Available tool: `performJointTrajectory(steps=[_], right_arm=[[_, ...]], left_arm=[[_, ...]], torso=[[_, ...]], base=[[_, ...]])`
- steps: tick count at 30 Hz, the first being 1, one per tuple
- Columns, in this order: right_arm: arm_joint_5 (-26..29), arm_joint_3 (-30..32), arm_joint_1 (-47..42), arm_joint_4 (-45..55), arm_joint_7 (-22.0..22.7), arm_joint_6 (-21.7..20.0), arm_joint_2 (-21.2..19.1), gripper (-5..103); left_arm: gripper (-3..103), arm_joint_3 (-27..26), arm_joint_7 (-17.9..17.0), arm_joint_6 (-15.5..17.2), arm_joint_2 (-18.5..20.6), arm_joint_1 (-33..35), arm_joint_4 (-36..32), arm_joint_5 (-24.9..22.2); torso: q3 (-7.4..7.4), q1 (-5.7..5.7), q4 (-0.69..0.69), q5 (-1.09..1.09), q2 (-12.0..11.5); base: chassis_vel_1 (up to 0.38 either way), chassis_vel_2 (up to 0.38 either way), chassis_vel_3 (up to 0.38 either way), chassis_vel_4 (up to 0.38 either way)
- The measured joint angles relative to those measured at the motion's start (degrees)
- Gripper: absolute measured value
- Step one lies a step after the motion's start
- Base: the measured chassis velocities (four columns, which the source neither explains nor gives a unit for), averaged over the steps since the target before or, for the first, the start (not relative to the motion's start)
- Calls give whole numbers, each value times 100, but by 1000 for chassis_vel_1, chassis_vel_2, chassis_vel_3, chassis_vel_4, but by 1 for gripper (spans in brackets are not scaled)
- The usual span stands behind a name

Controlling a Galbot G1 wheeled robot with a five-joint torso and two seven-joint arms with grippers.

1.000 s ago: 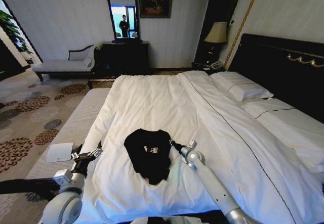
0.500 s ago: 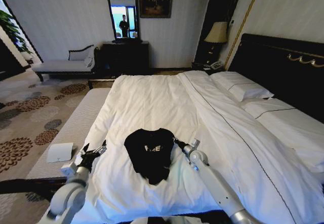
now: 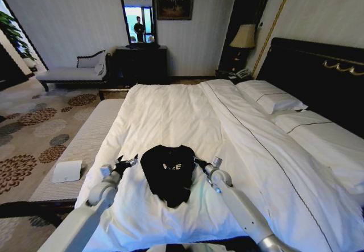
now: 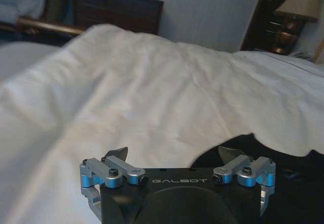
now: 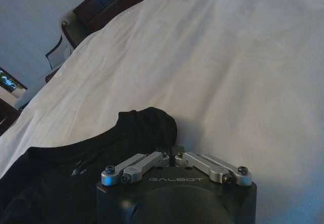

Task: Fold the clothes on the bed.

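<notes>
the head view takes in the whole white bed (image 3: 170, 115), its dark headboard (image 3: 318, 75) and two pillows; the wrist views give rumpled duvet, black cloth and part of the room beyond. the black t-shirt (image 3: 168, 171) lies bunched, soft and creased, on the duvet near the bed's foot. the left gripper (image 3: 126, 162) sits just beside the shirt's left edge, jaws spread wide and holding nothing. the right gripper (image 3: 198, 162) is at the shirt's right edge, its fingers (image 5: 152, 159) drawn together at the dark cloth's edge; whether cloth is pinched, i cannot tell.
</notes>
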Motion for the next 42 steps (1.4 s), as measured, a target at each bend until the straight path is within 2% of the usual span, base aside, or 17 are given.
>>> performJointTrajectory(steps=[7, 17, 19, 21, 25, 27, 31, 34, 36, 37, 39, 42], right_arm=[[37, -29, 109, -24, 99, 2, 30, 0], [43, -39, 131, -31, 142, 20, 97, 0], [44, -45, 129, -25, 163, 22, 101, 0], [45, -45, 129, -20, 170, 22, 101, 0], [59, -45, 135, -6, 183, 24, 87, 0], [61, -45, 136, -5, 184, 24, 85, 0], [64, -50, 138, -9, 185, 32, 97, 0], [64, -55, 127, -10, 185, 39, 112, 0], [60, -68, 112, -10, 183, 43, 130, 0], [60, -68, 112, -10, 183, 43, 130, 0], [57, -75, 109, -17, 177, 49, 142, 0], [56, -77, 109, -27, 172, 61, 153, 0]], left_arm=[[100, 690, -34, 86, -207, -599, 544, -163], [101, 772, -117, 162, -278, -760, 753, -219], [92, 783, -115, 163, -282, -761, 764, -214], [92, 791, -114, 163, -282, -760, 764, -212], [71, 845, -114, 161, -280, -745, 715, -211], [71, 862, -123, 161, -285, -748, 714, -215], [49, 928, -173, 155, -352, -805, 752, -225], [43, 935, -203, 148, -362, -821, 765, -242], [32, 931, -211, 142, -347, -821, 761, -253], [32, 931, -211, 142, -347, -821, 761, -253], [21, 905, -222, 136, -328, -810, 740, -258], [16, 875, -236, 127, -315, -786, 704, -259]], torso=[[0, 0, -1, 0, 0], [-1, -1, 0, 0, 0], [0, 0, 0, 0, 0], [-1, -1, 0, 0, 0], [-1, -2, 0, 0, 0], [-1, -2, 0, 0, 0], [-1, -1, 0, 0, 0], [-1, -2, 0, 0, 0], [-1, -1, 0, 0, 0], [-1, -1, 0, 0, 0], [-1, -1, 0, 0, 0], [-1, -1, 0, -1, 0]], base=[[0, 0, 0, 0], [0, 0, 0, 0], [0, 0, 0, 0], [0, 0, 0, 0], [0, 0, 0, 0], [0, 0, 0, 0], [0, 0, 0, 0], [0, 0, 0, 0], [0, 0, 0, 0], [0, 0, 0, 0], [0, 0, 0, 0], [0, 0, 0, 0]])
